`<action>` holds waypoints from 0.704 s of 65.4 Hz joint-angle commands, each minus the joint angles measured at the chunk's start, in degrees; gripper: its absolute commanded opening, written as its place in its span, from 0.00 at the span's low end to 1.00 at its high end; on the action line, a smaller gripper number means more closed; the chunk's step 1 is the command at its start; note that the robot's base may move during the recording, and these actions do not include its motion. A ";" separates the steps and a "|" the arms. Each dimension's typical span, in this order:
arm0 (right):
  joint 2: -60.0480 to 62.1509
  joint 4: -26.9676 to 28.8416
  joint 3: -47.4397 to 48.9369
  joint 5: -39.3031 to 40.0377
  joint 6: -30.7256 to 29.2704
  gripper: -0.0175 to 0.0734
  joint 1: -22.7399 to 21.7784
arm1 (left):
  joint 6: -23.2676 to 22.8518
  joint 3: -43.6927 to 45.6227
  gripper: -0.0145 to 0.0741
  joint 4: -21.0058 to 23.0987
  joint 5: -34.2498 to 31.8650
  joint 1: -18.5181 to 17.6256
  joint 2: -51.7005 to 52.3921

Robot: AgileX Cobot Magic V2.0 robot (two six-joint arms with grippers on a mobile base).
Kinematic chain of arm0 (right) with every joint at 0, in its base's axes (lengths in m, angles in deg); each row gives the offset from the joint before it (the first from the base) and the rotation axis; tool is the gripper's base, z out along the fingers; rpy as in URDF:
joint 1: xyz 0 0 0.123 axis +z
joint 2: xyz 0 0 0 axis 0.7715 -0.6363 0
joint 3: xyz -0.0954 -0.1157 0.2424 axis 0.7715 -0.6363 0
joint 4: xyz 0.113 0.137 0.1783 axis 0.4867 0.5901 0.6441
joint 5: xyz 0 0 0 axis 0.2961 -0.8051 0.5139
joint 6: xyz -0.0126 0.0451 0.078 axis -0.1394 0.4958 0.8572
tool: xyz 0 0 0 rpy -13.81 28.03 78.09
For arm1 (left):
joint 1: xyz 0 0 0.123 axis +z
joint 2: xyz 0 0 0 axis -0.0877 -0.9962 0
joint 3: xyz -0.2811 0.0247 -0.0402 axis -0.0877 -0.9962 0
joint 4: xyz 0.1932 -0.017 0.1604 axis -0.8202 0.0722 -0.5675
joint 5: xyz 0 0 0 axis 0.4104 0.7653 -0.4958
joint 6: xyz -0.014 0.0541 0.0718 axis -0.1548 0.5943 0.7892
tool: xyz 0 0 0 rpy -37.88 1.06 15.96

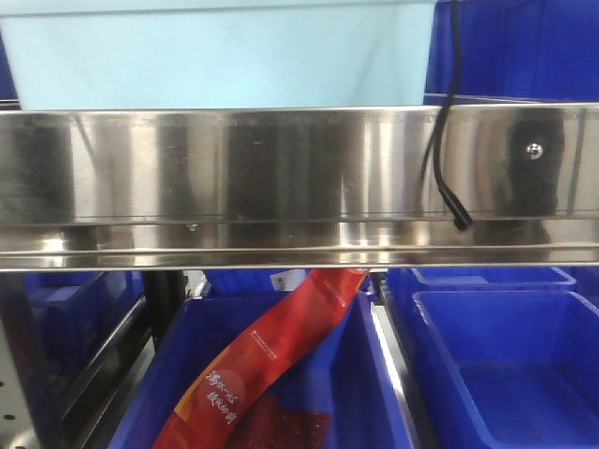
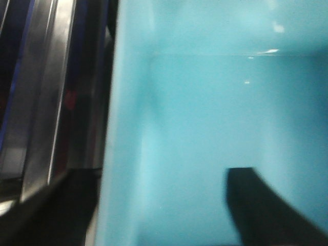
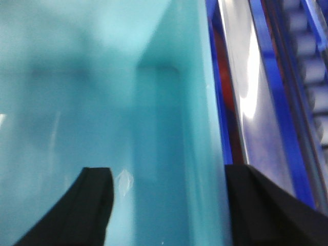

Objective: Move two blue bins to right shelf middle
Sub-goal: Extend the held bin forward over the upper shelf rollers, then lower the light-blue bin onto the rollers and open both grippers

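A pale aqua bin [image 1: 215, 56] stands on the shelf level above the steel rail, at the upper left of the front view. Only one such bin shows; I cannot tell if a second is nested in it. My left gripper [image 2: 161, 177] is open astride the bin's left wall [image 2: 125, 154], with one finger outside and one inside. My right gripper [image 3: 166, 171] is open astride the right wall [image 3: 202, 154], with its outer finger [image 3: 256, 205] close against the wall. Neither gripper shows in the front view.
A steel shelf rail [image 1: 281, 178] crosses the front view. Below it stand royal-blue bins [image 1: 505, 355], one holding a red packet [image 1: 271, 355]. Another royal-blue bin [image 1: 515, 47] stands right of the aqua bin. A black cable [image 1: 447, 122] hangs over the rail.
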 commanded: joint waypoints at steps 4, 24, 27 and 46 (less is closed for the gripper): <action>3.18 -3.90 0.90 0.79 0.04 0.57 0.01 | -1.18 0.62 0.76 -1.79 -0.82 -0.21 2.53; 6.88 -4.03 0.90 0.79 -0.07 0.52 0.41 | -1.18 0.62 0.69 -1.79 -0.82 -0.21 8.21; 7.78 -4.03 0.90 0.79 -0.17 0.47 0.53 | -1.18 0.62 0.60 -1.79 -0.82 -0.21 9.43; 10.77 -0.89 0.90 0.79 -6.21 0.01 0.53 | 3.31 -0.09 0.04 2.03 -0.82 -0.21 12.02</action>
